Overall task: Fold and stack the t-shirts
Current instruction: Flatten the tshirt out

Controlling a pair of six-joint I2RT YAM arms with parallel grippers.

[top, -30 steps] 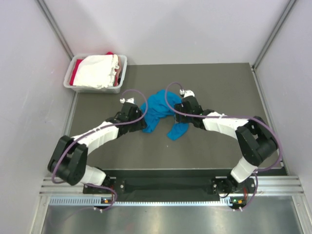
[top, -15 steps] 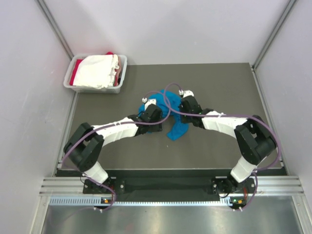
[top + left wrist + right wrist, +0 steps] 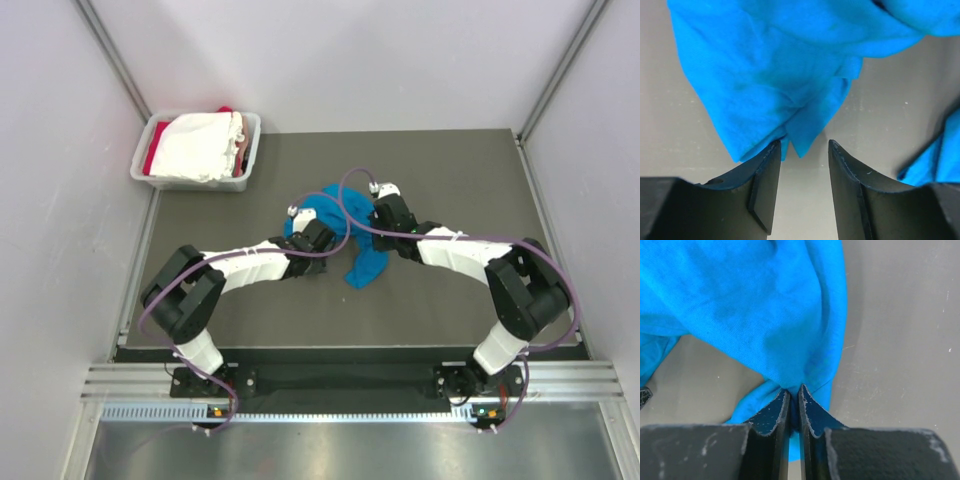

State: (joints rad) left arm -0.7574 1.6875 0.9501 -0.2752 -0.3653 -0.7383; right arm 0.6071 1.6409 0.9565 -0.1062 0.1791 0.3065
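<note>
A bright blue t-shirt (image 3: 340, 228) lies crumpled in the middle of the dark mat (image 3: 450, 170). My right gripper (image 3: 795, 391) is shut on a bunched fold of the blue t-shirt (image 3: 745, 310), with cloth pinched between its jaws. My left gripper (image 3: 804, 146) stands open just short of the blue t-shirt's (image 3: 770, 75) lower edge; a corner of cloth hangs by the left fingertip, with bare mat between the jaws. In the top view both grippers meet at the shirt, left gripper (image 3: 318, 234) on its left side, right gripper (image 3: 378, 224) on its right.
A pale grey tub (image 3: 152, 150) stands at the back left of the mat, holding a white t-shirt (image 3: 200, 146) with a red one (image 3: 150, 158) under it. Pale walls close in on both sides, and a metal rail (image 3: 350, 378) runs along the near edge.
The right gripper has shut on the blue t-shirt. The left arm has swung right, from beside the shirt to its left edge, jaws narrowing a little. The shirt is still bunched up.
</note>
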